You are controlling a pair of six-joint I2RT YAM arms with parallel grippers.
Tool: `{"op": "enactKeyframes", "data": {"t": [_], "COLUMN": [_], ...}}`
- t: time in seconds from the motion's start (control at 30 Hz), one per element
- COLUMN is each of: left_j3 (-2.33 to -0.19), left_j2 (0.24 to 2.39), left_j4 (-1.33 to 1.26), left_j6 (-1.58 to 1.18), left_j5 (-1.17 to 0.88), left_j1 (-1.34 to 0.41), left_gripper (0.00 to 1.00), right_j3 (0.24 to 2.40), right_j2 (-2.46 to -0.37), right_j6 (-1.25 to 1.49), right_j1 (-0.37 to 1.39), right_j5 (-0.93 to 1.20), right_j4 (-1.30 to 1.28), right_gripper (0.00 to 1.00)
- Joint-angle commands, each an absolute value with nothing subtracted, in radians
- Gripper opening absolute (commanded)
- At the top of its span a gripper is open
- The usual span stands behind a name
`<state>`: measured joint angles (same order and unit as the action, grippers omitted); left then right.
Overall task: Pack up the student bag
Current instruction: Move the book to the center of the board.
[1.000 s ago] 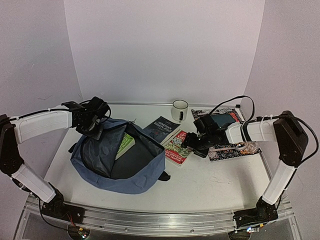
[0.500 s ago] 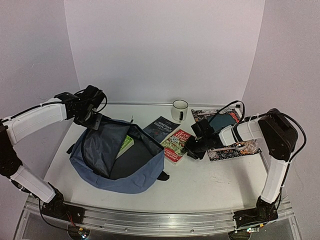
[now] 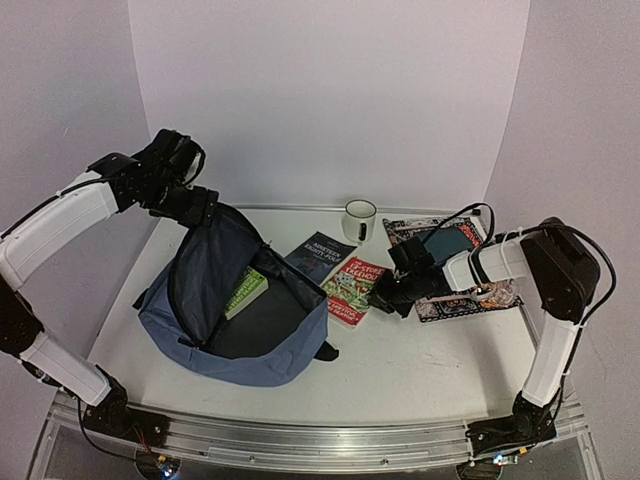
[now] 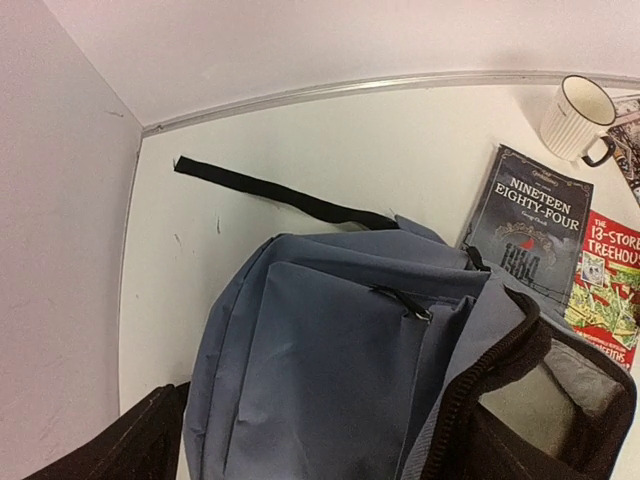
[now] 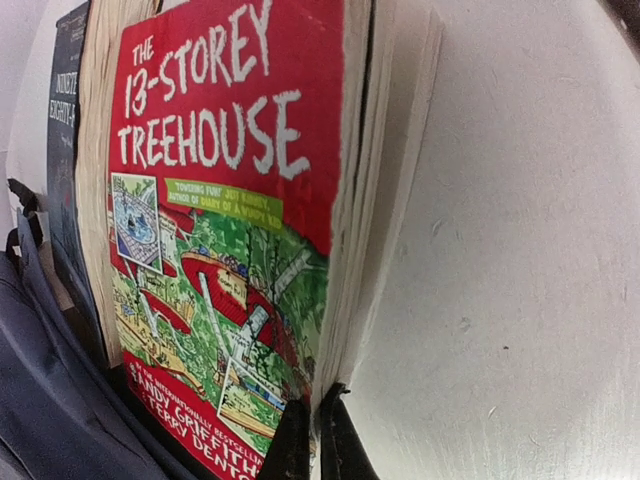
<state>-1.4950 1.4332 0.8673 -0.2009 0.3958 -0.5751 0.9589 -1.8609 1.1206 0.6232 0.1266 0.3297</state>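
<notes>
One slate-blue student bag (image 3: 270,365) gapes unzipped, dark grey lining showing.

Right end effector (image 5: 313,425) closed on the red book.

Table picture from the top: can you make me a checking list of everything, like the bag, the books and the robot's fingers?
Surface: white table, faint scuff marks.
Job's things: big slate-blue fabric backpack open, green book inside.
Clutter: dark paperback, white mug, patterned book.
Grippers: right gripper fingers shut on red paperback; left gripper at backpack's raised rim, state unclear.
Cables: black cable loops over right arm.
Surroundings: plain white walls.
</notes>
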Motion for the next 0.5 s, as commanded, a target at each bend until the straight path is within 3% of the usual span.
{"op": "enactKeyframes", "data": {"t": [0.0,0.17,0.3,0.47], "left_j3": [-1.588,-1.579,-1.453,-1.247], "left_j2": [1.386,1.385,1.398,1.419], "left_j4": [0.858,0.875,0.883,0.813], "left_j6": [-0.173,-0.167,-0.232,-0.329], "left_j5": [0.434,0.476,0.552,0.495], "left_j1": [-0.571,-0.571,-0.571,-0.565], "left_gripper": [0.91,0.93,0.93,0.93], "right_j3": [0.887,0.806,0.771,0.781], "right_j2": [-1.763,-1.677,-1.620,-1.592], "right_j6": [1.087,1.056,0.992,0.888], "right_j1": [0.621,0.621,0.621,0.623], "right_j5": [0.164,0.204,0.242,0.272], "right_j4": [0.280,0.244,0.178,0.104], "right_gripper": [0.00,0.00,0.00,0.00]}}
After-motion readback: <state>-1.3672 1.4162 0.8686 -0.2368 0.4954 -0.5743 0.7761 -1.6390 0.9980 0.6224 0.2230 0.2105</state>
